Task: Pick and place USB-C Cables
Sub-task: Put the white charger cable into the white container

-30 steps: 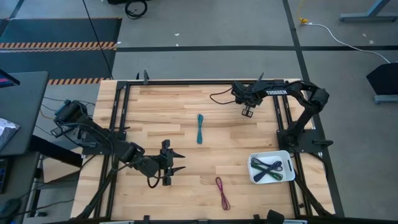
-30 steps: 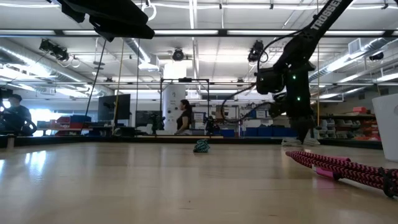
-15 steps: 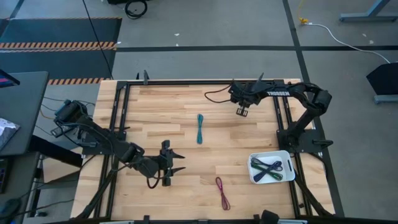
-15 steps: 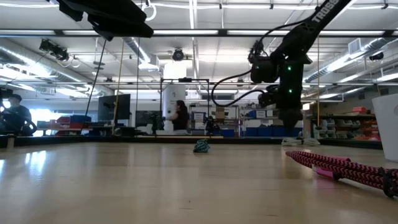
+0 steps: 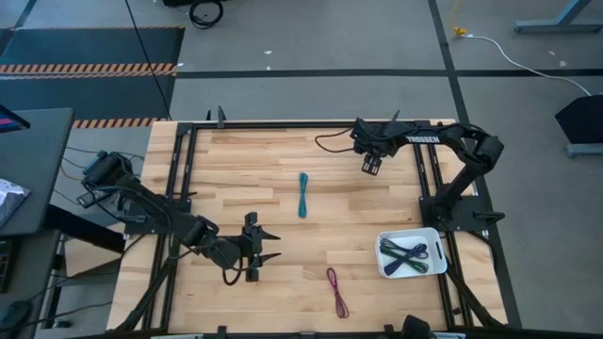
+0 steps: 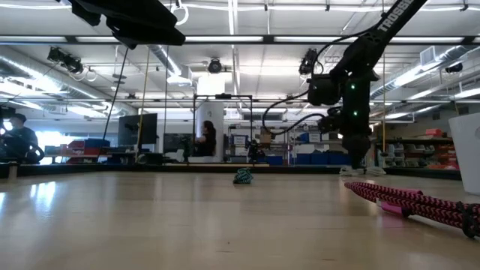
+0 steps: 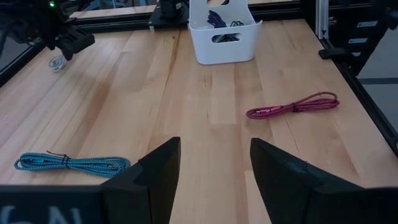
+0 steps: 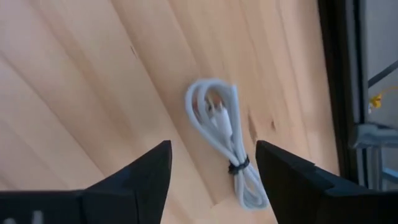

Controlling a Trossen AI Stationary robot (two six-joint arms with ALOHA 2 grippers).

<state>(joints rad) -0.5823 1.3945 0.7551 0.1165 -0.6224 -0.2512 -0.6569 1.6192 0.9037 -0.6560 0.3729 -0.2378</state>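
**Right claw poised above the pale grey cable at the far edge**

Right gripper point(image 5: 371, 168) hangs over the far right part of the pale wooden table point(image 5: 245, 188), its dark fingers point(image 8: 143, 171) spread apart with nothing between them. Through the right wrist camera, the pale grey folded cable bundle point(image 8: 222, 142), cinched by a small dark tie, lies flat on the wood directly ahead of the open fingers, close to the black frame rail point(image 8: 341, 74). That placement reads as a lining-up for a grasp: the claw is wide enough to straddle the loops, and the bundle is not yet touched.

Left gripper point(image 5: 256, 247) waits high over the near left part of the table, fingers point(image 7: 155, 171) likewise apart and empty.

Two more cables lie loose. A teal braided bundle point(image 5: 303, 194) rests near the middle of the table, and a maroon braided bundle point(image 5: 336, 291) sits near the front edge, well apart from both arms. The white rectangular plastic bin point(image 5: 385, 268) stands at the right front, already holding several cables in dark blue, purple and green, so it looks like the drop-off point.

Little stands between the right claw and the grey bundle. My concern is the frame rail just beside it, which leaves scant room for the outer finger, and the bundle's thin, flat loops could slip on closing.
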